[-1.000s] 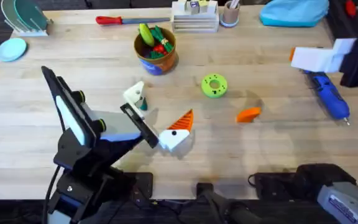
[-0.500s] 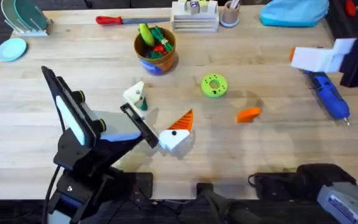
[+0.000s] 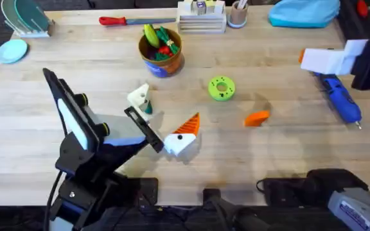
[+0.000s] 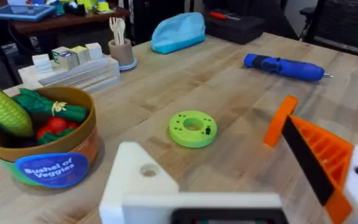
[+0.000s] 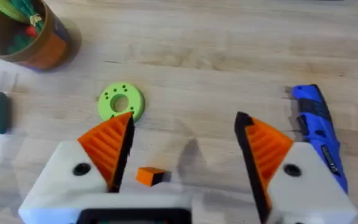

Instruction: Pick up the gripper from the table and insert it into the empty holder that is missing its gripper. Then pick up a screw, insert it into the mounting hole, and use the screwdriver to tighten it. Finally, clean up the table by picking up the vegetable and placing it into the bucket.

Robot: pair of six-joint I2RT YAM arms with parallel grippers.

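Nothing moved over that last second: orange block (image 3: 257, 117) still lay untouched, right gripper (image 5: 182, 146) spread empty, left gripper (image 3: 161, 119) also spread, so insertion hadn't started.

Wood, plastic and a little metal, mostly matt.

Pale table (image 3: 288, 154) of planked wood, grain visible, satin sheen. Matt orange plastic on the gripper (image 3: 257, 118); ribbed orange pads (image 5: 107, 144) on smooth white plastic blocks. Glossy blue plastic on the screwdriver (image 4: 283, 66), thin metal tip. Printed paper-like label round the bucket (image 4: 45, 152). Matt green plastic disc (image 4: 192, 128).
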